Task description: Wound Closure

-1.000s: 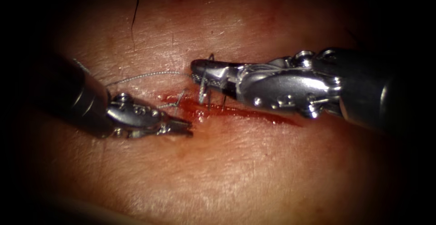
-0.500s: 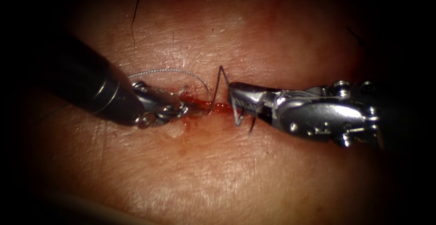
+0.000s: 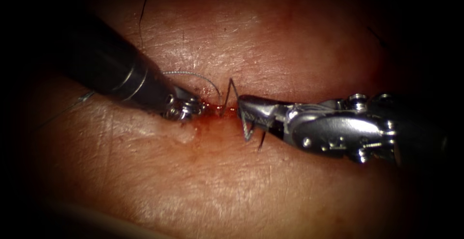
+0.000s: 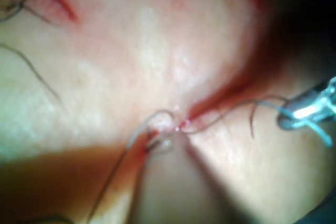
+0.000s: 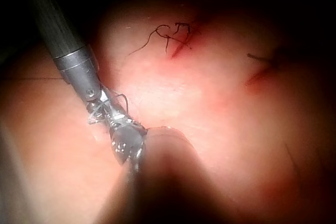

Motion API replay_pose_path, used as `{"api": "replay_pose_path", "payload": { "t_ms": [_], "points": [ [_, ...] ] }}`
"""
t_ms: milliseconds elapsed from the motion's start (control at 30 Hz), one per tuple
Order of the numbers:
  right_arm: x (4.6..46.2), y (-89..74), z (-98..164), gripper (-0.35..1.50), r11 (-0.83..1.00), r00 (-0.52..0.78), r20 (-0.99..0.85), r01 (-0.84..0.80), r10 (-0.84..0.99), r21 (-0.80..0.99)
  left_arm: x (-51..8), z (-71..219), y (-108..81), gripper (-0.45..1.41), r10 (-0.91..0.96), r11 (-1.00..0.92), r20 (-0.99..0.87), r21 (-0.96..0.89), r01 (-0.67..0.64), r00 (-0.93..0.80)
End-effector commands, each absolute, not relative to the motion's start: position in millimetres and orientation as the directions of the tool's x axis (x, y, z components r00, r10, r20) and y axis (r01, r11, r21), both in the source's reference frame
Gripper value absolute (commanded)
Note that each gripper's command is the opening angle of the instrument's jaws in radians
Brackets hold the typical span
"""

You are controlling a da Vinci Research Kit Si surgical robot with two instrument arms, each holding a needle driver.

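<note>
The tissue [image 3: 232,186] has a short cut [image 3: 215,110] wet with red fluid. My left tool [image 3: 198,107] reaches in from the upper left, jaws shut at the cut's left end, where the thread [image 3: 193,74] comes out. From there a strand rises to a peak [image 3: 232,80] and drops to my right tool [image 3: 244,105]. Its jaws are shut on the thread, with turns of thread wound around them, and a dark end [image 3: 261,142] sticks out below. The left wrist view shows the right tool [image 4: 310,109] and the thread [image 4: 226,116] running to the cut.
Thread trails left from under the left shaft [image 3: 72,105]. Loose dark hairs lie on the tissue at the far side [image 3: 142,14]. Other red cuts with dark thread ends lie nearby [image 5: 178,43] [image 5: 262,72] [image 4: 58,3].
The left tool has moved right and up onto the cut's left end. The right tool has drawn back right and down over the cut, lifting the thread into a peak.
</note>
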State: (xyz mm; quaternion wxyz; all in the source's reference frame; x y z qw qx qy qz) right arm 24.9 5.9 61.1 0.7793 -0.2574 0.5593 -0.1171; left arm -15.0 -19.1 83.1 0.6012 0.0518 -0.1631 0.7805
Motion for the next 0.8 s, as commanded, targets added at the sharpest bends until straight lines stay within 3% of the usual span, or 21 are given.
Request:
{"api": "replay_pose_path", "payload": {
  "t_ms": [33,67,100,133,200,333,433,500,533,600,633,800],
  "points": [
    [25.6,5.6,61.5,-0.35,0.841,0.344,-0.813,-0.105,-0.470,-0.530,-15.1,83.8,-20.2,0.25,0.894,-0.287,0.290,-0.212,-0.934,-0.341],
    [25.6,5.6,61.5,-0.35,0.847,0.342,-0.820,-0.109,-0.460,-0.521,-15.1,83.9,-20.4,0.32,0.780,-0.499,0.259,-0.293,-0.816,-0.570],
    [25.6,5.6,61.5,-0.35,0.847,0.342,-0.820,-0.109,-0.460,-0.521,-15.1,83.9,-20.4,0.32,0.780,-0.499,0.259,-0.293,-0.816,-0.570],
    [25.6,5.6,61.5,-0.35,0.848,0.343,-0.819,-0.106,-0.460,-0.520,-15.4,84.1,-20.3,0.29,0.662,-0.643,0.204,-0.340,-0.687,-0.721],
    [25.5,5.6,61.4,-0.35,0.851,0.341,-0.823,-0.109,-0.454,-0.514,-15.9,84.3,-20.2,0.15,0.502,-0.772,0.130,-0.378,-0.510,-0.855],
    [25.2,5.8,61.3,-0.35,0.853,0.336,-0.828,-0.115,-0.449,-0.509,-16.5,84.6,-20.3,0.14,0.236,-0.888,0.024,-0.401,-0.225,-0.971],
    [25.2,6.5,61.1,-0.35,0.858,0.322,-0.837,-0.121,-0.442,-0.500,-16.6,84.7,-20.3,0.09,0.132,-0.913,-0.014,-0.392,-0.115,-0.991],
    [25.2,7.0,60.9,-0.35,0.859,0.317,-0.840,-0.126,-0.440,-0.497,-16.4,84.6,-20.5,0.14,0.119,-0.914,-0.020,-0.392,-0.101,-0.993],
    [25.3,7.6,60.8,-0.35,0.859,0.312,-0.844,-0.132,-0.437,-0.494,-16.2,84.5,-20.6,0.04,0.114,-0.914,-0.019,-0.393,-0.098,-0.993],
    [25.9,8.1,61.0,-0.35,0.859,0.303,-0.846,-0.136,-0.439,-0.494,-15.9,84.4,-20.9,0.04,0.115,-0.909,-0.028,-0.405,-0.093,-0.993],
    [26.5,8.7,61.5,-0.35,0.861,0.293,-0.851,-0.139,-0.436,-0.489,-15.5,84.1,-21.1,0.15,0.116,-0.898,-0.043,-0.431,-0.087,-0.992],
    [29.2,10.5,63.5,-0.35,0.863,0.274,-0.858,-0.144,-0.435,-0.484,-14.5,83.3,-21.6,0.10,0.126,-0.889,-0.073,-0.452,-0.080,-0.989]
  ]
}}
